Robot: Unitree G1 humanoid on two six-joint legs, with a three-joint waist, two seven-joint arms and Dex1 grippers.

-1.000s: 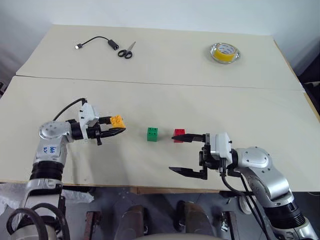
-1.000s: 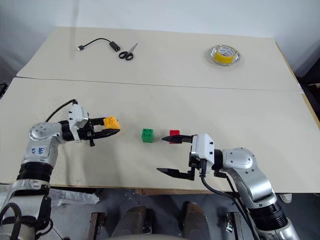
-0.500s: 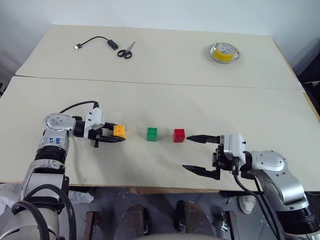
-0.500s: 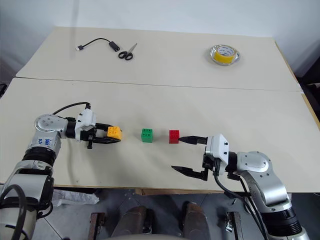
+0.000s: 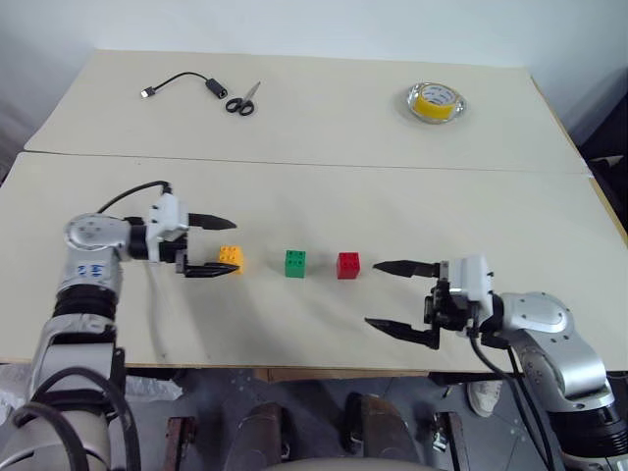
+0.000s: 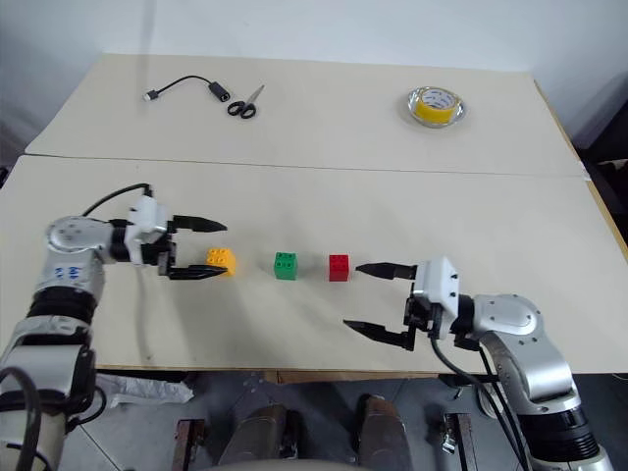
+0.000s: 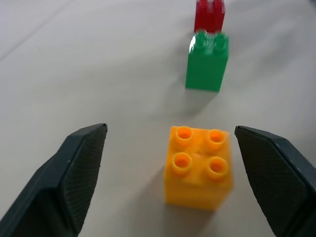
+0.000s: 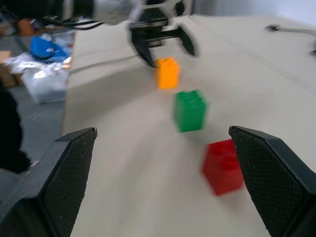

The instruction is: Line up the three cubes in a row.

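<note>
Three studded cubes stand in a row on the near table: the orange-yellow cube (image 5: 231, 257) on the left, the green cube (image 5: 295, 263) in the middle, the red cube (image 5: 348, 265) on the right. My left gripper (image 5: 222, 246) is open, its two fingers either side of the orange-yellow cube (image 7: 198, 167) without touching it. My right gripper (image 5: 394, 295) is open and stands to the right of the red cube (image 8: 224, 166), apart from it. The green cube (image 8: 190, 110) shows beyond it.
On the far table lie a yellow tape roll (image 5: 435, 102), black scissors (image 5: 242, 100) and a black cable (image 5: 183, 83). A seam (image 5: 314, 164) divides the two tables. The near table's front edge (image 5: 294, 367) runs close below my right gripper.
My left gripper has let go of the orange-yellow cube, which now rests on the table, and has drawn slightly left. My right gripper has pulled away to the right of the red cube.
</note>
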